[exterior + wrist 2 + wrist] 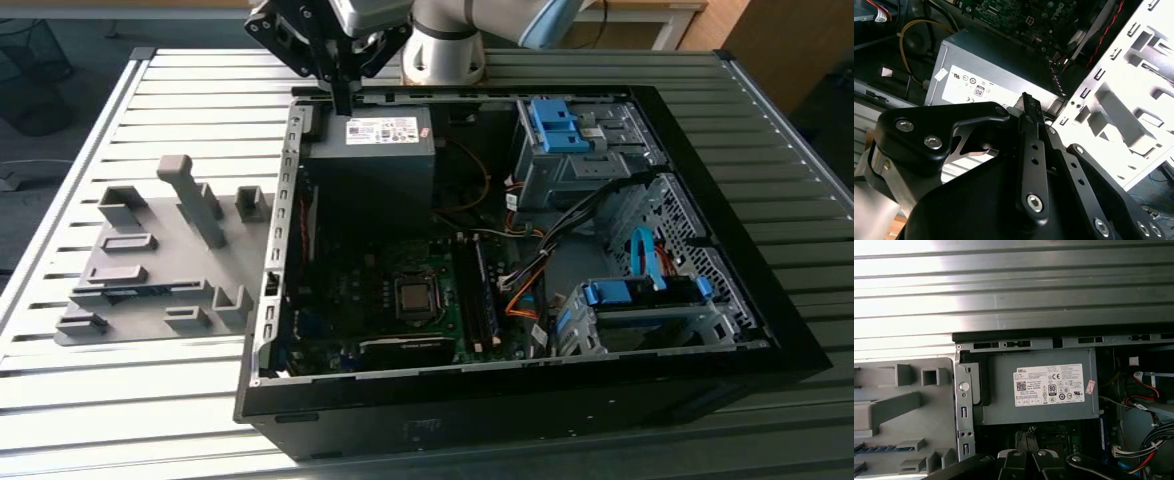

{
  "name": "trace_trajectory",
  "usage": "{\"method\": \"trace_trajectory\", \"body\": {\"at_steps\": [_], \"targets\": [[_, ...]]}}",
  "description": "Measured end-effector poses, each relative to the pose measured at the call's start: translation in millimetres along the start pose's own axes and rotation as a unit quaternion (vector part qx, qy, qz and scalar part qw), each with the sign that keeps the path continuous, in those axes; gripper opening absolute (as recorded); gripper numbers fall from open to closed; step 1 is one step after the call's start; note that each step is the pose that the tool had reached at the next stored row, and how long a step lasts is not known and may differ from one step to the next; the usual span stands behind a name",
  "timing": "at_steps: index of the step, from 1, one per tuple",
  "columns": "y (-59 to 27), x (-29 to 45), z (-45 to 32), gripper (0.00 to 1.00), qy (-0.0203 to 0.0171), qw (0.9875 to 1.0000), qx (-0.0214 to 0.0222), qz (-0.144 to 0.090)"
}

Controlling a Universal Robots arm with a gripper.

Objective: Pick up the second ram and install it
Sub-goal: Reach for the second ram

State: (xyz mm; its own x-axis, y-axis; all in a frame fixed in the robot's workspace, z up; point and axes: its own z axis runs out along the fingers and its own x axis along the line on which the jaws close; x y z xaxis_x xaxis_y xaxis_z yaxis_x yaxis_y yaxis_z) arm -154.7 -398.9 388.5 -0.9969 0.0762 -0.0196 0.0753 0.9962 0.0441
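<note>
The second ram (134,292) is a thin blue-green stick lying flat in a slot of the grey fixture plate (147,230), at the exterior view's left, outside the computer case. In the first wrist view the second ram (874,446) shows as a blue strip on that plate. My gripper (344,103) hangs over the far end of the open case, just above the grey power supply (374,150). Its fingers (1027,100) stand together, shut, with nothing between them. The ram lies well apart from the gripper.
The black open case (747,330) takes up the middle of the slatted metal table (160,90). Inside are the motherboard with its memory slots (478,295), loose cables, and blue drive brackets (554,125). Upright grey blocks (194,200) rise from the fixture plate.
</note>
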Motion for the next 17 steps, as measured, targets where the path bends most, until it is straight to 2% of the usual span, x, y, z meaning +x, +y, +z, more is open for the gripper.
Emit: {"method": "trace_trajectory", "body": {"at_steps": [17], "targets": [[-0.3,3.1,0.3,0.11,0.0000,1.0000,0.0000,0.000]]}}
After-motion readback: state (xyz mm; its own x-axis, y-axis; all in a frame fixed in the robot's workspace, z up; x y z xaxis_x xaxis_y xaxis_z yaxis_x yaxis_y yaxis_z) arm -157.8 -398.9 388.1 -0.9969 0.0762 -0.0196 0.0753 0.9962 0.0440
